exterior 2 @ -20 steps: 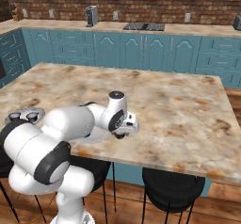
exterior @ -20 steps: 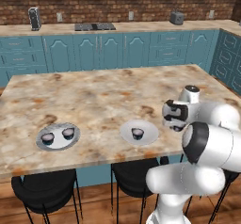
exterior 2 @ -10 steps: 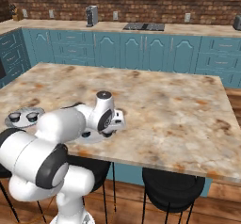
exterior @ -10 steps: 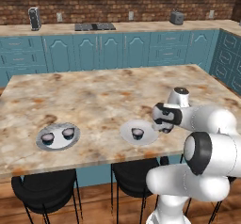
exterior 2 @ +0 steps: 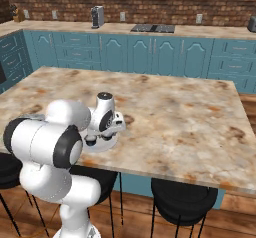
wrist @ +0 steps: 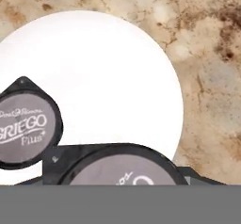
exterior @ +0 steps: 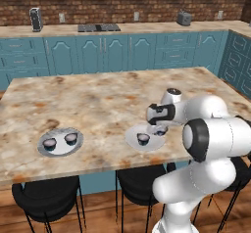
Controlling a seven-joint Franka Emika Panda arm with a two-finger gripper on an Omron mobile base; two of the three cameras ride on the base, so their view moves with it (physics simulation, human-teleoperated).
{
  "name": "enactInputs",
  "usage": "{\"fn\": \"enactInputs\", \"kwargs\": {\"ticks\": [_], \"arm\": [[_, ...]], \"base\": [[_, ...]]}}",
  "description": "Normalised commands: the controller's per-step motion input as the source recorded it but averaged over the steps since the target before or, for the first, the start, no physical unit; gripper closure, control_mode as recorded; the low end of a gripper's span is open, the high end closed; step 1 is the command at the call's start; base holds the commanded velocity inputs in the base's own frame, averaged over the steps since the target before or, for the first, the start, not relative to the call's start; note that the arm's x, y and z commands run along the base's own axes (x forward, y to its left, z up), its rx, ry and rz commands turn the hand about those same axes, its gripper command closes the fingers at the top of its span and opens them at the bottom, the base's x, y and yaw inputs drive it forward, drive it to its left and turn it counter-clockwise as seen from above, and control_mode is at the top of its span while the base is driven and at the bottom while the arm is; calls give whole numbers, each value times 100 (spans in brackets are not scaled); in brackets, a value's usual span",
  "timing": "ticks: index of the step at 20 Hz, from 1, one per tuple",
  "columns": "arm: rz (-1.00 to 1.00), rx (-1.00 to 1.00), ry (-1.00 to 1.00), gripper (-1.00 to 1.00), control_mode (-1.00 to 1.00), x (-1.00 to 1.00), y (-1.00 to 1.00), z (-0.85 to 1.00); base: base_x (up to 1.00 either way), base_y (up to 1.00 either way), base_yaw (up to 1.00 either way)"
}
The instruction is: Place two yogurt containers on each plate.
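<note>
Over the near plate: my gripper hangs low above its right side, with a yogurt cup close under the hand camera.
Fingers: I take them to be pinching that cup, though the fingertips themselves are hidden from me.
Held cup: in the left base view it sits at the plate's right edge, under my hand.
Near plate: it lies at the front edge of the island, and a second cup stands on it, just beside the held one.
Label: the resting cup's lid reads "GRIEGO Plus".
Far plate: well to the left on the marble counter, it carries two cups side by side.
</note>
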Motion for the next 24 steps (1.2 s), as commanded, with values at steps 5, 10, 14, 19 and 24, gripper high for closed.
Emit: {"fn": "enactInputs", "kwargs": {"ticks": [5,10,14,19,24], "arm": [[12,0,9,100,-100,48,41,0],[9,-1,5,100,-100,16,6,-13],[4,-3,11,100,-100,3,0,-21],[4,-3,11,100,-100,1,0,-11],[5,-2,6,100,-100,8,0,-3]], "base": [[0,0,0],[0,0,0],[0,0,0],[0,0,0],[0,0,0]]}}
